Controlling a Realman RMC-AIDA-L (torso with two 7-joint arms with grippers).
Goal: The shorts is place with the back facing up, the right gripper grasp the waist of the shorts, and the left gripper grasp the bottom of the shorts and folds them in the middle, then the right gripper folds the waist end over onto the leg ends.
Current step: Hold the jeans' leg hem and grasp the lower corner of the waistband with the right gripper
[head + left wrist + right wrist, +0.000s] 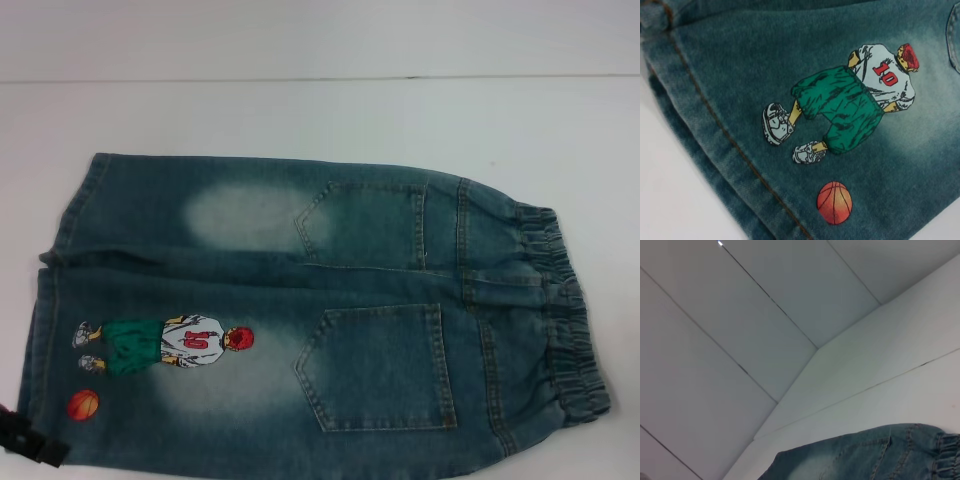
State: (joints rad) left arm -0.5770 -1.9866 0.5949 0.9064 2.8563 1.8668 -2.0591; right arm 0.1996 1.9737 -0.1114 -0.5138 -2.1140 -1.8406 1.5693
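Observation:
The shorts (300,330) lie flat on the white table, back up, with two patch pockets showing. The waist of the shorts (570,330), a crinkled elastic band, points to the right. The bottom of the shorts (45,300) points left, with the cartoon player (165,343) and orange ball (84,405) on the near leg. A black piece of the left gripper (25,440) shows at the lower left corner, just beside the near leg's hem. The left wrist view looks closely at the player (850,100), ball (834,202) and hem (705,135). The right gripper is out of view; its wrist view catches the shorts (855,455).
The white table (300,110) extends beyond the shorts at the back and right. A pale wall (300,35) rises behind the table's far edge. The right wrist view shows mostly wall panels (740,340) and the table top (900,365).

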